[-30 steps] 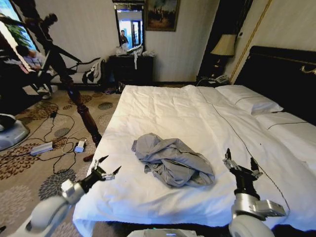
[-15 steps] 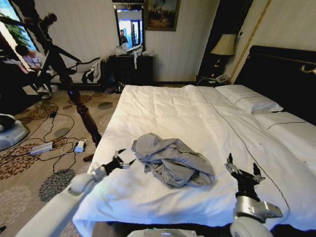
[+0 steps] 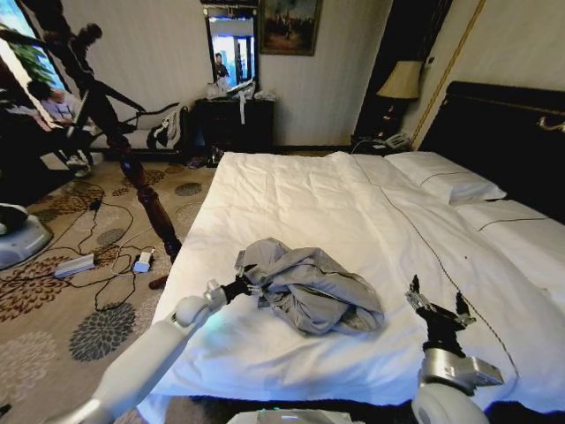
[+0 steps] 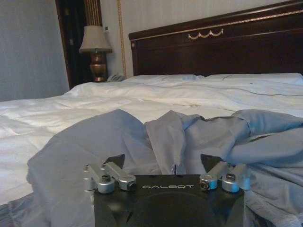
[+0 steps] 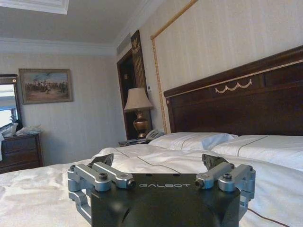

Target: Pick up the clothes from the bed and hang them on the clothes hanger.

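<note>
The left arm stretches forward from the lower left of the head view, white and nearly straight, forearm rising toward the middle. Its left hand (image 3: pixel 240 287) is at the near left edge of the clothes (image 3: pixel 309 284), with the dark fingers spread wide apart and the tips right against the grey fabric. In the left wrist view the two fingertips (image 4: pixel 115 162) stand well apart with folds of cloth between and beyond them.

The right arm is bent low at the lower right, wrist upright. Its right hand (image 3: pixel 440 305) points up over the bed (image 3: pixel 353 203), fingers parted, gripping nothing, well apart from the clothes.
</note>
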